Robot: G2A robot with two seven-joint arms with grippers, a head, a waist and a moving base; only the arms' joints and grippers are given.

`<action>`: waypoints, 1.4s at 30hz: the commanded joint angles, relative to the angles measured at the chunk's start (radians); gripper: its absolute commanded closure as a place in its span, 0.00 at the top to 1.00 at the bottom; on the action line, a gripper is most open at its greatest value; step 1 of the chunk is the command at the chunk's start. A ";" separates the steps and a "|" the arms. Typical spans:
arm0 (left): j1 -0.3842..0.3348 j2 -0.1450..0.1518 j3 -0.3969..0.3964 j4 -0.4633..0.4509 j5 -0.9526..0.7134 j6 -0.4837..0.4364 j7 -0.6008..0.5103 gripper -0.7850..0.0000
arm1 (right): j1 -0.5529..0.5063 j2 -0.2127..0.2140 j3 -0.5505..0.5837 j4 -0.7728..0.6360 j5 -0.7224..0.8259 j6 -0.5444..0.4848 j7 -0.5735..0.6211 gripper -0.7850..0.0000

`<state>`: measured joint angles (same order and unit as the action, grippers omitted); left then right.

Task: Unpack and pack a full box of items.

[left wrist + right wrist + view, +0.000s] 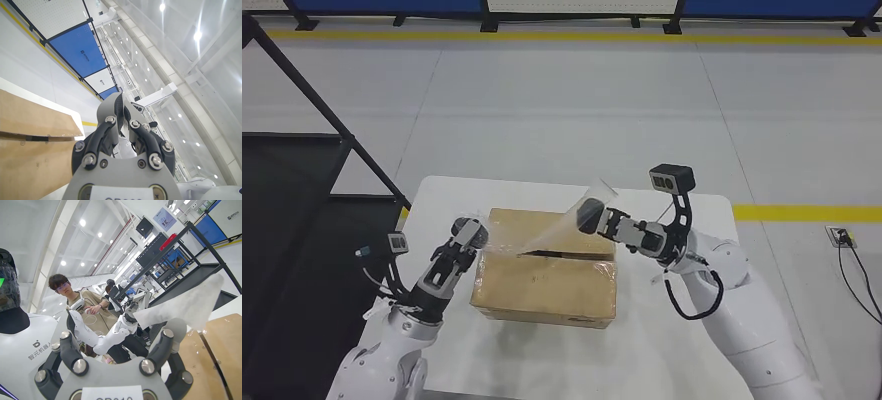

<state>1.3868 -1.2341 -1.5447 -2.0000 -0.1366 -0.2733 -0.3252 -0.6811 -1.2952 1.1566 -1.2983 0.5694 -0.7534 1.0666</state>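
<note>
A closed brown cardboard box (542, 280) sits in the middle of the white table (672, 330). A strip of clear tape (567, 225) stretches from my left gripper over the box to my right gripper (590, 213), which hovers over the box's back right part. In the right wrist view that gripper (122, 321) is open, and the whitish tape (181, 302) clings to one fingertip (174, 326) above the box (217, 351). My left gripper (464, 235) is at the box's back left corner, its fingers (121, 106) shut, with the box (28, 151) beside it.
A black metal frame with dark panels (302, 250) stands close to the table's left side. The table surface lies bare in front of and to the right of the box. Grey floor with a yellow line (802, 212) lies beyond.
</note>
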 commanded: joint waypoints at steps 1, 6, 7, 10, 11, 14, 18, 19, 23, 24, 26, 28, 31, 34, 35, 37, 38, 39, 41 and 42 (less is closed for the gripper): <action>0.007 0.001 -0.004 -0.001 -0.004 -0.001 -0.015 0.00 | 0.007 0.000 -0.004 0.012 0.007 -0.004 -0.004 1.00; 0.022 0.005 -0.016 -0.007 -0.022 0.000 -0.063 0.00 | 0.028 -0.002 -0.014 0.051 0.003 -0.021 -0.022 1.00; 0.026 0.006 -0.019 -0.008 -0.025 0.000 -0.074 0.00 | 0.033 -0.003 -0.016 0.059 -0.001 -0.022 -0.028 1.00; 0.035 0.009 -0.028 -0.009 -0.036 0.000 -0.102 0.00 | 0.050 -0.007 -0.028 0.077 -0.003 -0.017 -0.040 1.00; 0.038 0.010 -0.030 -0.010 -0.038 0.001 -0.112 0.00 | 0.055 -0.009 -0.034 0.083 -0.003 -0.016 -0.043 1.00; 0.044 0.012 -0.038 -0.010 -0.043 0.001 -0.129 0.00 | 0.071 -0.014 -0.048 0.103 0.006 -0.006 -0.051 1.00; 0.051 0.015 -0.045 -0.012 -0.053 0.003 -0.155 0.00 | 0.094 -0.021 -0.063 0.133 -0.018 0.009 -0.091 1.00; 0.053 0.016 -0.047 -0.012 -0.053 0.003 -0.159 0.00 | 0.098 -0.023 -0.068 0.137 -0.019 0.010 -0.099 1.00; 0.058 0.019 -0.051 -0.010 -0.058 0.003 -0.173 0.00 | 0.110 -0.029 -0.080 0.157 -0.014 0.010 -0.115 1.00; 0.059 0.019 -0.052 -0.010 -0.059 0.003 -0.174 0.00 | 0.114 -0.031 -0.084 0.164 -0.015 0.014 -0.117 1.00; 0.061 0.020 -0.052 -0.009 -0.059 0.002 -0.176 0.00 | 0.123 -0.034 -0.093 0.174 -0.023 0.022 -0.124 1.00; 0.061 0.020 -0.055 -0.007 -0.056 -0.001 -0.163 0.00 | 0.129 -0.037 -0.099 0.180 -0.034 0.026 -0.133 1.00; 0.054 0.018 -0.058 -0.001 -0.033 -0.012 -0.111 0.00 | 0.135 -0.039 -0.105 0.185 -0.040 0.034 -0.129 1.00; 0.041 0.017 -0.058 0.007 -0.007 -0.010 -0.070 0.00 | 0.131 -0.039 -0.105 0.182 -0.009 0.026 -0.091 1.00; 0.037 0.018 -0.059 0.010 0.003 -0.004 -0.063 0.00 | 0.129 -0.039 -0.105 0.179 0.014 0.021 -0.065 1.00; 0.029 0.019 -0.064 0.015 0.030 0.003 -0.055 0.00 | 0.128 -0.038 -0.105 0.175 0.073 0.019 0.005 1.00; 0.022 0.020 -0.070 0.021 0.064 0.001 -0.043 0.00 | 0.130 -0.037 -0.107 0.163 0.119 0.047 0.047 1.00; 0.018 0.020 -0.071 0.027 0.081 0.000 -0.034 0.00 | 0.130 -0.036 -0.108 0.150 0.144 0.069 0.069 1.00; 0.001 0.020 -0.076 0.047 0.137 -0.005 0.008 0.00 | 0.128 -0.027 -0.098 0.112 0.222 0.145 0.146 1.00; -0.005 0.020 -0.077 0.053 0.155 -0.008 0.022 0.00 | 0.125 -0.024 -0.092 0.104 0.239 0.163 0.163 1.00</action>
<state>1.3888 -1.2142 -1.6204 -1.9546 -0.0070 -0.2781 -0.3227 -0.5530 -1.3228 1.0578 -1.1847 0.7815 -0.6218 1.2031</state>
